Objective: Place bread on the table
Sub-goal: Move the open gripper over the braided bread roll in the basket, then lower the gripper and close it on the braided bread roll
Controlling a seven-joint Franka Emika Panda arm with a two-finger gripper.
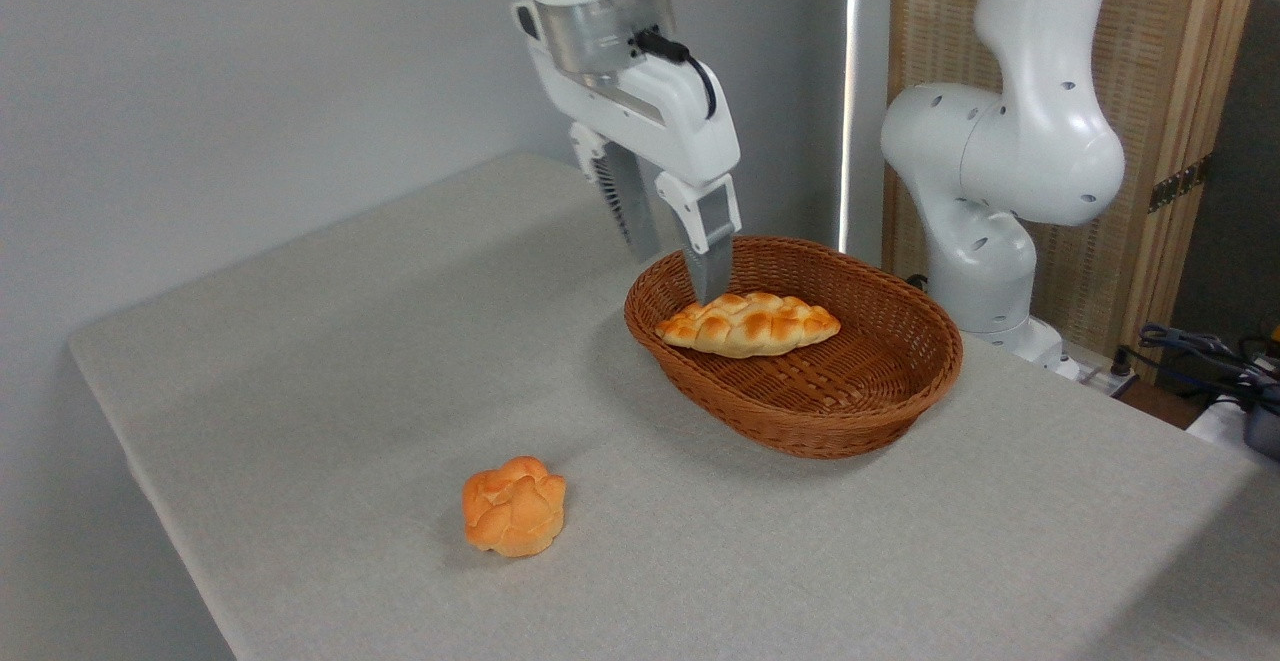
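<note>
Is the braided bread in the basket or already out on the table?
In. The bread lies inside the basket, ringed by its wicker rim, not on the table.

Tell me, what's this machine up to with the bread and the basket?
A white robot arm is reaching for the braided bread lying in the wicker basket. Its gripper, jaws open, hangs at the basket's far rim just behind the loaf, not gripping it yet. A small round bun sits on the table, apart from the basket.
</note>
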